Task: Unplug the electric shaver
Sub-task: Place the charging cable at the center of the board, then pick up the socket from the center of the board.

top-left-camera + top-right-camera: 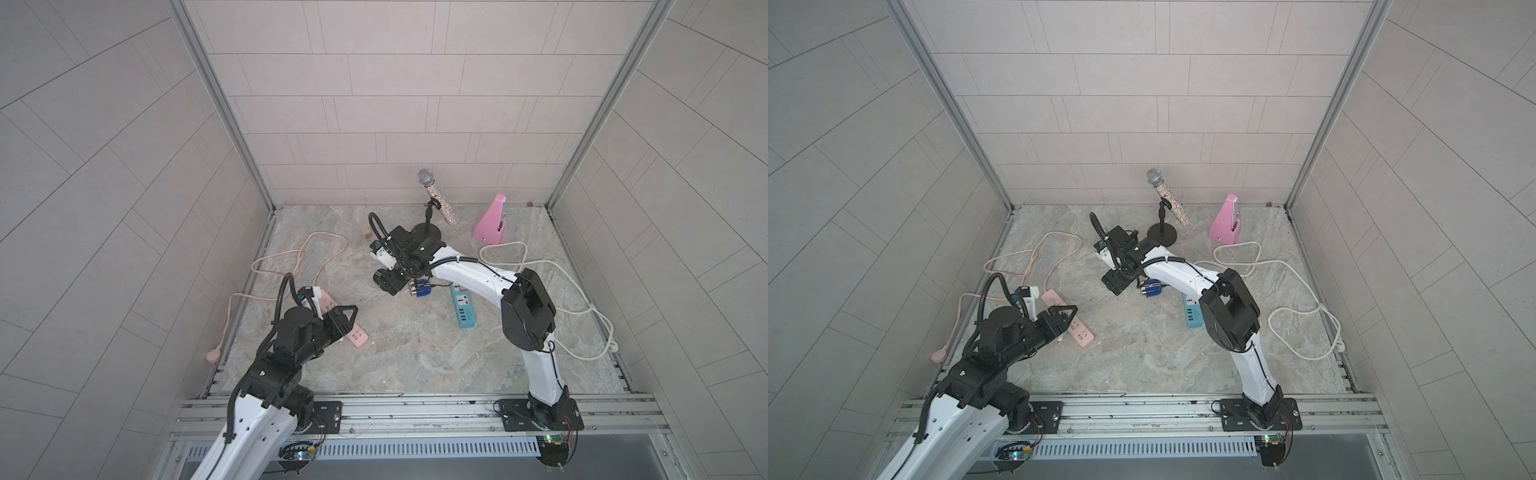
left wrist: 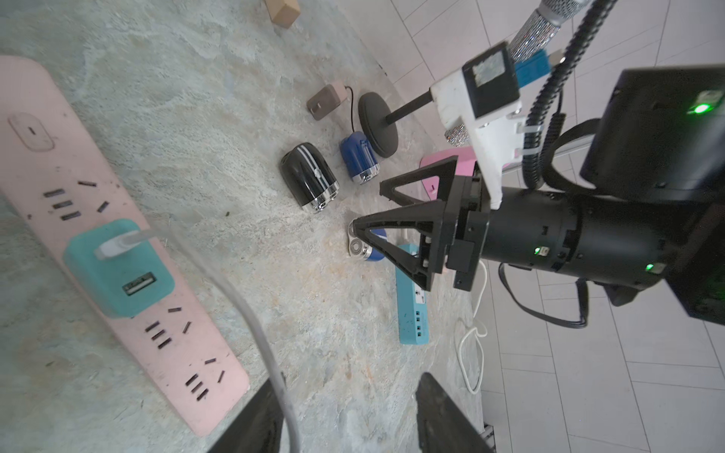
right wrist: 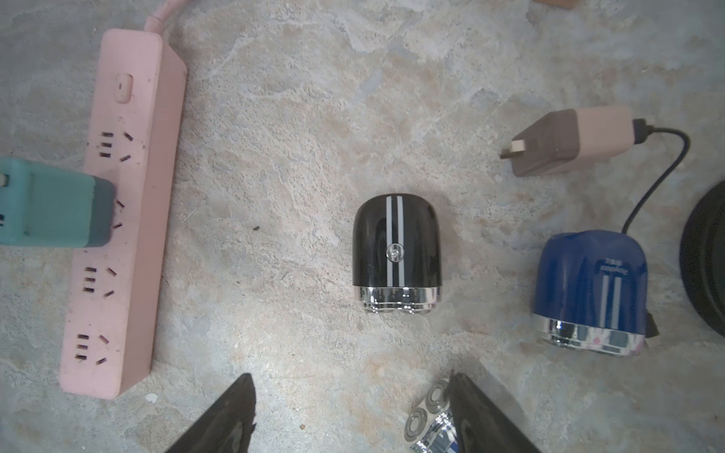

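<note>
A marbled table (image 1: 415,353) fills the middle of both top views, enclosed by tiled walls (image 1: 374,104). The left arm (image 1: 266,374) reaches in from the lower left, its left gripper (image 2: 349,378) above a pink power strip (image 1: 358,337), fingers (image 2: 251,427) apart, with a pale cable (image 2: 121,243) running past one of them and not pinched. The right arm (image 1: 469,276) bends in from the lower right toward the centre. The right gripper (image 2: 368,207) is likewise spread wide, clamped on nothing, one tip just beside a blue shaver (image 2: 374,245) lying near the upper end of a teal power strip (image 1: 463,309). A microphone (image 1: 440,203) on its stand (image 1: 427,214) and a pink metronome (image 1: 492,224) sit at the upper centre. In the right wrist view a black shaver (image 3: 396,251) lies at centre. At the right edge a second blue shaver (image 3: 588,286) lies near the stand's black base, its black cord (image 3: 667,157) leading to a brown plug (image 3: 565,143) that rests loose on the table at upper right, prongs bare. A teal charger (image 2: 117,266) sits in the pink strip
</note>
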### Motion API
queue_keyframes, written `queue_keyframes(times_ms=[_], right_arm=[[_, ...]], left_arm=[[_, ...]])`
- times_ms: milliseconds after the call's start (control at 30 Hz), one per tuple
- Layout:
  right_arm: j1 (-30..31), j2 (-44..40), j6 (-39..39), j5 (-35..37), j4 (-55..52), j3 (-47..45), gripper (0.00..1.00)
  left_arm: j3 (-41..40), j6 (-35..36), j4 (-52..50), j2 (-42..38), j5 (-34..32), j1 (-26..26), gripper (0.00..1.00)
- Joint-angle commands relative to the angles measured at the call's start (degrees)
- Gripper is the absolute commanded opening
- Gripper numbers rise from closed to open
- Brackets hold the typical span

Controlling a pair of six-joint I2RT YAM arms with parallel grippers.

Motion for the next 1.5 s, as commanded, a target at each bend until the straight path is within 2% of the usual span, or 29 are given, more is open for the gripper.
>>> queue_keyframes(times_ms=[0,133,233,400,533,733,767,800,933,1367,1433,1467], right_arm=[[0.70,-2.94,1.37,0.24,-0.18,-0.43,0.79],[0.55,-3.98,1.71,1.74,-0.06,-1.47,0.79],[0.20,-5.22,2.21,2.11,-0.05,-2.83,0.79],[-0.33,-9.66,3.55,2.10,1.68,-8.39,0.79],[-0.69,-13.02,4.53,2.48,2.54,-12.61,0.80],[-1.31,-16.88,5.17,2.63,3.17,-17.05,0.81],[-1.41,-17.44,5.32,2.71,3.44,-17.58,0.81],[-1.62,-17.87,5.56,2.58,3.64,-18.11,0.81],[-2.19,-19.00,6.12,1.98,4.11,-19.59,0.81],[-6.85,-26.20,9.90,1.58,6.29,-26.74,0.82],[-7.28,-26.92,10.08,1.67,6.27,-27.18,0.82],[-7.42,-27.21,10.17,1.67,6.27,-27.27,0.82]], left_arm=[[-0.74,0.13,-1.18,-0.10,2.58,0.07,0.59],[0.99,-0.39,-0.16,0.34,5.07,0.01,0.59],[2.16,-2.01,4.42,2.45,8.43,-0.03,0.61],[4.13,-0.62,6.31,10.60,12.65,-1.41,0.62],[5.86,2.64,6.24,17.78,11.71,-3.62,0.63],[11.82,9.15,3.36,28.58,5.64,-10.06,0.65],[13.31,10.39,1.88,30.29,3.86,-11.31,0.76],[14.95,11.18,0.00,31.76,2.17,-12.79,0.80],[18.63,14.46,-3.61,36.82,3.28,-15.54,0.83],[15.49,7.12,1.49,35.36,3.08,-26.03,0.88],[16.67,6.20,3.48,35.86,4.27,-27.90,0.90],[17.69,6.23,3.51,36.66,4.44,-29.27,0.94]])
